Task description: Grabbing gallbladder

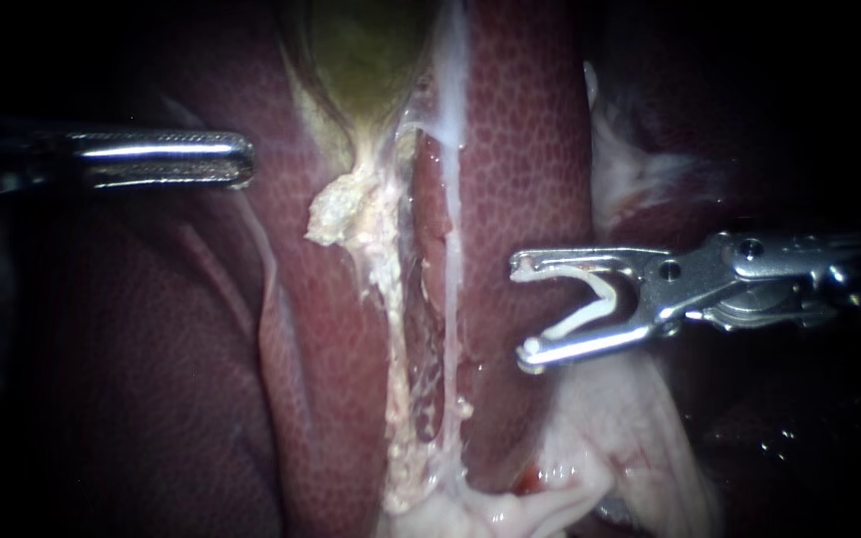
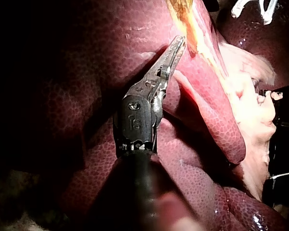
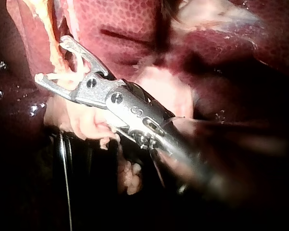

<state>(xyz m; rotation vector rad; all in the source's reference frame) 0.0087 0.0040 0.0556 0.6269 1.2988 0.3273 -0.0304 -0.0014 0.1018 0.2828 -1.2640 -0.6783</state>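
The gallbladder shows as a green-yellow sac between two red-brown liver lobes; below it hangs pale crumbly tissue. My left instrument lies left of the gallbladder, jaws shut and holding nothing. In the left wrist view its tip rests beside the yellowish gallbladder edge. My right instrument reaches in over the right lobe, jaws wide apart with a white clip seated between them. The right wrist view shows the same jaws and the clip.
A thin whitish strand runs down the cleft between the lobes. Pale fatty tissue bulges under my right instrument. More pale tissue lies behind the right lobe. Dark liver fills the left side.
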